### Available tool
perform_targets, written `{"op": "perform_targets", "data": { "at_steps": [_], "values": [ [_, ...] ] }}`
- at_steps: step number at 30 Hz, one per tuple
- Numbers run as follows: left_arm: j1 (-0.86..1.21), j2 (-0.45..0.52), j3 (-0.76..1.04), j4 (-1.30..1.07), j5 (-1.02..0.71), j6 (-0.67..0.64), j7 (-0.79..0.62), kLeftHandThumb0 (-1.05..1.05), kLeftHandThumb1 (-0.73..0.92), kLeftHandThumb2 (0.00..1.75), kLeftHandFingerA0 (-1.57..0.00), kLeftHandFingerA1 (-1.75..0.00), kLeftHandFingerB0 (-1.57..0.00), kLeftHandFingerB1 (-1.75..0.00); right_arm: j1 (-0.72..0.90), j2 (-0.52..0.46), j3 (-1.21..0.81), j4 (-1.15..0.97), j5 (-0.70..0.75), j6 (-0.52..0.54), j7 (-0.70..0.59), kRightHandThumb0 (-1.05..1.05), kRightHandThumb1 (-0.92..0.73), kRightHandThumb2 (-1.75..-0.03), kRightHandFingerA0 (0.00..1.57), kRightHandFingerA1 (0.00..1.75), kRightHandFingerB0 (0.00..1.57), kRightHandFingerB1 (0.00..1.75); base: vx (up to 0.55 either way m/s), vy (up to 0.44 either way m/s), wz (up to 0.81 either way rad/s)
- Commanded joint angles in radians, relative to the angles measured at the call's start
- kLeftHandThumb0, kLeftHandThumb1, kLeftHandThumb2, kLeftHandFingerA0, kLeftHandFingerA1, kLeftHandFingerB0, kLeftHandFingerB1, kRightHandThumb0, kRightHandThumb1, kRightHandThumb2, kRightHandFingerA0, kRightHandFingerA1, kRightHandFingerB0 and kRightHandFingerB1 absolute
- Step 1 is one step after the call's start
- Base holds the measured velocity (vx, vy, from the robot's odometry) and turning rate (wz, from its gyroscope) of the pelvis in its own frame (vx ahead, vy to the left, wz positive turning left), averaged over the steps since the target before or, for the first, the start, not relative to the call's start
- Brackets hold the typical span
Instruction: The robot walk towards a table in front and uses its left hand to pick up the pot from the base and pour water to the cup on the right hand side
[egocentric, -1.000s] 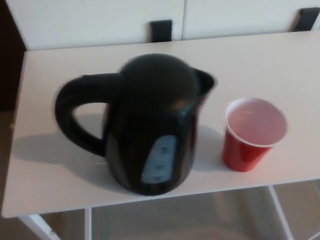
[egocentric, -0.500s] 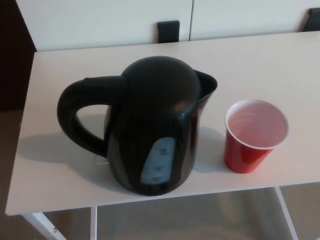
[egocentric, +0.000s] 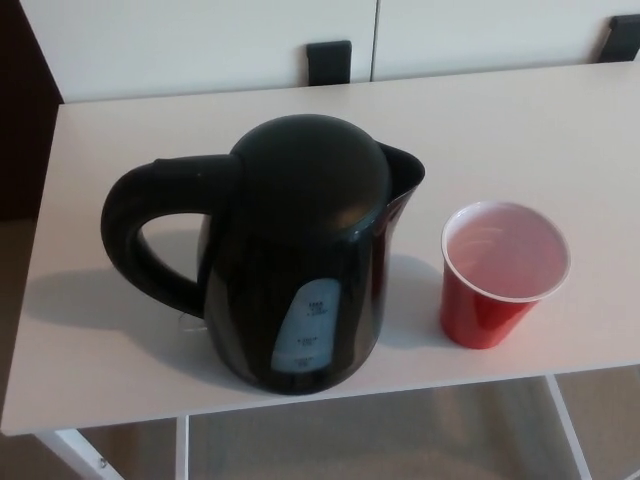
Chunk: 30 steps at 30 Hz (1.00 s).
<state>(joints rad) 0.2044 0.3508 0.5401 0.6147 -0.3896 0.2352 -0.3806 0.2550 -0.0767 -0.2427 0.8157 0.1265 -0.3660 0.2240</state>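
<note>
Black plastic is what fills my feed: the pot (egocentric: 300, 250) stands upright near the front edge of the worktop (egocentric: 520, 130), lid closed, its loop handle (egocentric: 150, 240) sticking out toward nine o'clock and its spout (egocentric: 405, 170) aimed toward two o'clock. A pale water-level window (egocentric: 308, 330) faces me low on the body. I cannot make out the base beneath it; the body hides whatever it sits on.

At three o'clock from the pot, just beside it but apart, sits the red cup (egocentric: 500, 275), upright, white inside, and as far as I can see empty.

Against the feed of a second ago, the picture has gone from smeared to sharp, and the whole scene has slid a little, pot and cup together. I read that as my camera settling, not the things moving: the walk-up looks about finished, and the robot stands squarely before the worktop with the pot close below.

Neither robot hand shows anywhere, so I can say nothing of whether the left one is released or clenched, nor of the arm's pose. No grasp has begun. I judge the next step to be bringing the left robot hand in from nine o'clock to the handle, which faces that side conveniently.

Behind, at twelve o'clock, runs a white wall panel (egocentric: 200, 40) with a dark bracket (egocentric: 328, 62).
</note>
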Motion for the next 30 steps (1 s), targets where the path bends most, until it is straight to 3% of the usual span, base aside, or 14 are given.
{"op": "perform_targets", "data": {
  "at_steps": [1, 5, 6, 9, 10, 13, 14, 15, 16, 20, 21, 25, 26, 30],
  "values": [
    [0.059, 0.033, 0.134, -0.164, -0.094, 0.006, 0.021, -0.19, 0.52, 0.59, -0.32, -0.34, -0.25, -0.33, 0.003, -0.010, -0.004, -0.031, 0.010, 0.016, -0.014, -0.53, -0.58, -0.75, 0.21, 0.45, 0.08, 0.37, 0.00, 0.000, 0.00],
    [0.100, 0.068, 0.185, -0.277, -0.099, -0.028, -0.030, -0.19, 0.55, 0.58, -0.27, -0.32, -0.26, -0.31, -0.007, -0.019, 0.001, -0.050, 0.008, 0.041, -0.007, -0.55, -0.58, -0.75, 0.20, 0.45, 0.07, 0.36, 0.00, 0.000, 0.00],
    [0.150, 0.075, 0.233, -0.445, -0.134, -0.006, -0.023, -0.22, 0.52, 0.58, -0.31, -0.34, -0.30, -0.33, -0.003, -0.021, 0.010, -0.070, -0.006, 0.056, -0.019, -0.55, -0.57, -0.77, 0.21, 0.46, 0.07, 0.38, 0.00, 0.000, 0.00],
    [0.156, 0.095, 0.292, -0.642, -0.213, 0.005, -0.060, -0.22, 0.50, 0.57, -0.28, -0.34, -0.28, -0.32, -0.003, -0.016, 0.012, -0.103, -0.001, 0.090, -0.025, -0.56, -0.56, -0.78, 0.20, 0.45, 0.06, 0.37, 0.00, 0.000, 0.00],
    [0.153, 0.100, 0.297, -0.666, -0.227, 0.005, -0.074, -0.12, 0.43, 0.92, -0.12, -0.52, -0.12, -0.51, -0.002, -0.017, 0.014, -0.107, -0.002, 0.093, -0.025, -0.57, -0.56, -0.78, 0.21, 0.46, 0.06, 0.37, 0.00, 0.000, 0.00],
    [0.142, 0.116, 0.311, -0.730, -0.258, 0.010, -0.105, -0.13, 0.42, 0.91, -0.12, -0.52, -0.12, -0.51, -0.002, -0.018, 0.017, -0.114, -0.003, 0.100, -0.025, -0.56, -0.56, -0.78, 0.21, 0.46, 0.07, 0.38, 0.00, 0.000, 0.00],
    [0.125, 0.138, 0.310, -0.789, -0.275, 0.020, -0.117, -0.28, 0.48, 0.57, -0.17, -0.31, -0.17, -0.29, -0.005, -0.020, 0.018, -0.107, -0.005, 0.098, -0.027, -0.56, -0.56, -0.77, 0.21, 0.47, 0.07, 0.39, 0.00, 0.000, 0.00],
    [0.101, 0.173, 0.305, -0.870, -0.303, 0.029, -0.135, -0.28, 0.48, 0.57, -0.17, -0.31, -0.17, -0.29, -0.012, -0.022, 0.020, -0.094, -0.009, 0.091, -0.029, -0.56, -0.56, -0.77, 0.21, 0.47, 0.07, 0.39, 0.00, 0.000, 0.00],
    [0.075, 0.190, 0.280, -0.906, -0.295, 0.022, -0.139, -0.18, 0.41, 0.89, -0.01, -0.50, 0.00, -0.48, -0.012, -0.021, 0.018, -0.097, -0.006, 0.094, -0.029, -0.58, -0.54, -0.78, 0.21, 0.47, 0.06, 0.39, 0.00, 0.000, 0.00],
    [0.066, 0.196, 0.272, -0.934, -0.295, 0.032, -0.137, -0.18, 0.41, 0.89, -0.01, -0.50, 0.00, -0.48, -0.011, -0.021, 0.019, -0.100, -0.003, 0.097, -0.030, -0.58, -0.54, -0.78, 0.21, 0.47, 0.06, 0.39, 0.00, 0.000, 0.00],
    [0.025, 0.220, 0.197, -0.975, -0.273, 0.047, -0.141, -0.31, 0.41, 0.56, -0.06, -0.28, -0.06, -0.24, 0.002, -0.023, 0.025, -0.115, -0.006, 0.105, -0.024, -0.58, -0.55, -0.78, 0.20, 0.46, 0.06, 0.37, 0.00, 0.000, 0.00],
    [0.000, 0.232, 0.129, -1.009, -0.259, 0.068, -0.120, -0.30, 0.39, 0.59, -0.07, -0.28, -0.05, -0.23, 0.013, -0.022, 0.028, -0.135, -0.002, 0.122, -0.022, -0.57, -0.55, -0.78, 0.20, 0.46, 0.05, 0.36, 0.00, 0.000, 0.00],
    [-0.019, 0.216, 0.086, -0.996, -0.238, 0.050, -0.123, -0.22, 0.29, 0.81, -0.01, -0.50, 0.00, -0.49, 0.014, -0.021, 0.030, -0.138, -0.004, 0.123, -0.025, -0.58, -0.55, -0.79, 0.22, 0.47, 0.05, 0.37, 0.00, 0.000, 0.00],
    [-0.067, 0.168, -0.027, -0.945, -0.168, -0.027, -0.130, -0.23, 0.27, 0.81, -0.01, -0.50, 0.00, -0.49, 0.019, -0.016, 0.029, -0.155, 0.003, 0.142, -0.030, -0.58, -0.55, -0.78, 0.22, 0.46, 0.05, 0.36, 0.00, 0.000, 0.00]
  ]
}}
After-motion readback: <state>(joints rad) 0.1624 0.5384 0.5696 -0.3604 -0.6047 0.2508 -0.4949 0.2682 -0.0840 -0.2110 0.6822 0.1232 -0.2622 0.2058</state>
